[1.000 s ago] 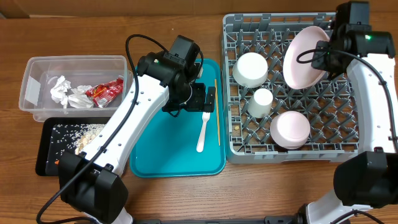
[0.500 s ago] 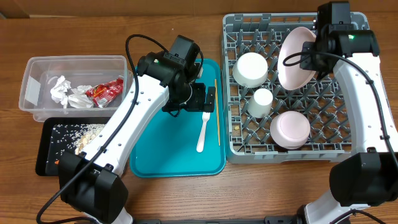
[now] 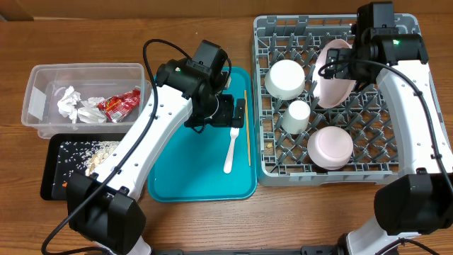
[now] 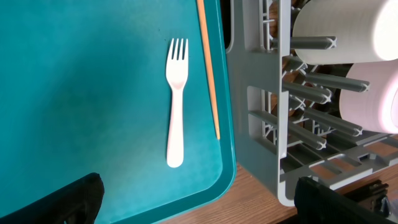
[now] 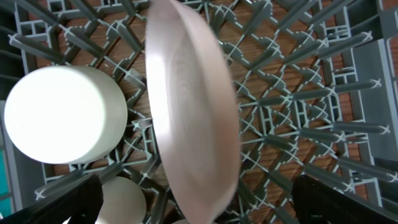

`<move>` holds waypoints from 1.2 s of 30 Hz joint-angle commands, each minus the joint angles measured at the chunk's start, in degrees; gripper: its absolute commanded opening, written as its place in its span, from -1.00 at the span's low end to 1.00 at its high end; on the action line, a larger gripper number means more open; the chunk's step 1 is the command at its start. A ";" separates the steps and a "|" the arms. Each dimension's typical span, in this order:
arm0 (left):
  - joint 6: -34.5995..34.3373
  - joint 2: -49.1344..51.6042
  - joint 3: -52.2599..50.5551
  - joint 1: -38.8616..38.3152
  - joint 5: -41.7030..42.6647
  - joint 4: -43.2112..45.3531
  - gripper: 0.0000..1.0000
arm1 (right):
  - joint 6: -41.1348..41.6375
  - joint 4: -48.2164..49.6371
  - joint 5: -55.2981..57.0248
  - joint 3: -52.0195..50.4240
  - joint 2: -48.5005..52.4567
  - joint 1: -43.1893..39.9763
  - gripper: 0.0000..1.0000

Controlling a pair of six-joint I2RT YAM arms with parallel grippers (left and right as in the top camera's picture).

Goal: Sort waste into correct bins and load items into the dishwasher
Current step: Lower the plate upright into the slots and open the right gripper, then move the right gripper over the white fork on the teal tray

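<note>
your left claw [image 4: 199,202] is spread and empty over the tray [image 4: 81,93], just left of the rack [image 3: 382,142]. the fork [image 4: 176,106] lies flat just ahead of it, handle nearer, tines away, its long axis parallel to the rack's side. the chopstick [image 4: 209,74] lies alongside, between fork and rack. the left arm is far nearer. your right claw [image 5: 199,199] is spread over the rack, with the plate [image 5: 193,112] on edge between its fingers, untouched.
</note>
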 commanded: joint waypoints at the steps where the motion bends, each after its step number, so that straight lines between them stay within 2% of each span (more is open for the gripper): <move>1: 1.27 0.24 0.66 -0.26 -0.33 -0.15 1.00 | 0.20 0.15 -2.95 0.17 0.04 0.17 1.00; 10: 1.27 0.24 0.66 -0.26 -0.33 -0.15 1.00 | -0.20 -2.19 -20.52 3.58 -5.44 1.42 1.00; 14: 1.27 0.24 0.66 -0.26 -0.33 -0.15 1.00 | -0.74 -4.15 -34.01 3.74 -10.49 2.73 1.00; 17: 1.27 0.24 0.66 -0.26 -0.33 -0.15 1.00 | -4.79 -9.27 -34.84 3.72 -11.39 3.93 1.00; 20: 1.27 0.24 0.66 -0.26 -0.33 -0.15 1.00 | -4.63 -12.98 -35.12 3.54 -11.26 4.24 1.00; 24: 1.27 0.24 0.66 -0.26 -0.33 -0.15 1.00 | -4.52 -19.32 -40.94 3.08 -11.15 4.48 1.00; 29: -1.33 0.24 0.68 -0.26 0.11 3.19 1.00 | -4.94 -21.59 -40.87 0.50 -11.15 6.43 1.00; 36: -1.29 0.22 0.70 1.60 -2.03 1.25 1.00 | -5.18 -21.20 -40.79 -5.53 -11.15 11.28 1.00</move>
